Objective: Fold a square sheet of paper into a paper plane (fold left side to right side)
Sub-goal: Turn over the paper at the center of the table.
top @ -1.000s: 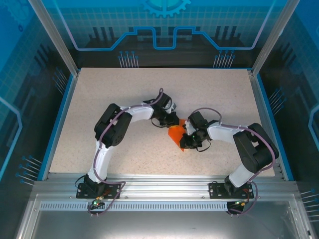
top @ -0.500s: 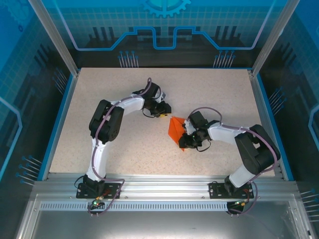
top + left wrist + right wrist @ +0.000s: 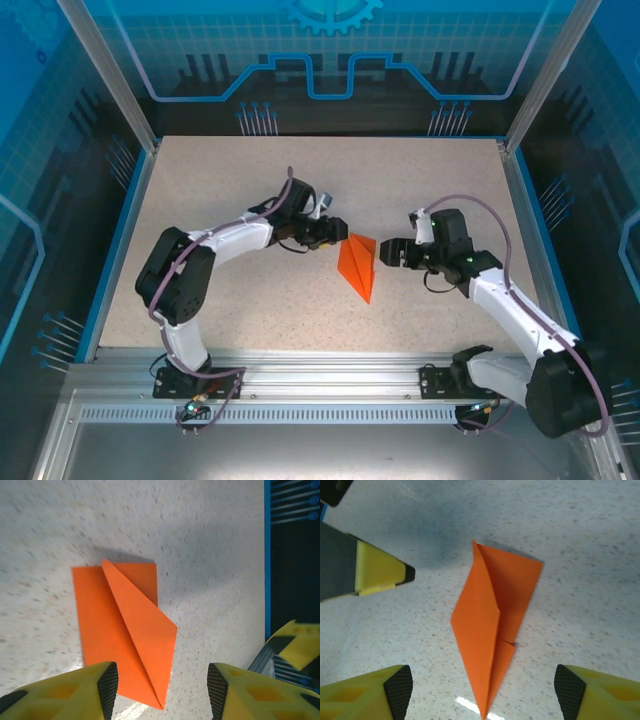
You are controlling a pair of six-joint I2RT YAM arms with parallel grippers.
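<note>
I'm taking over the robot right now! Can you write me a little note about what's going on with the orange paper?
Left pincer: open, holding nothing, next to the paper's far corner.
Right pincer: open, holding nothing, on the paper's other side.
Bright orange folded paper plane: lies loose on the speckled table between them, in a narrow pointed kite shape.
Done: the creases are in.
Left: maybe press the folds flatter; look closely before touching.

Speckled beige tabletop [image 3: 250,180], blue edge strip [image 3: 121,240], aluminium rail [image 3: 330,365] along near side, blue patterned back wall [image 3: 330,50]
</note>
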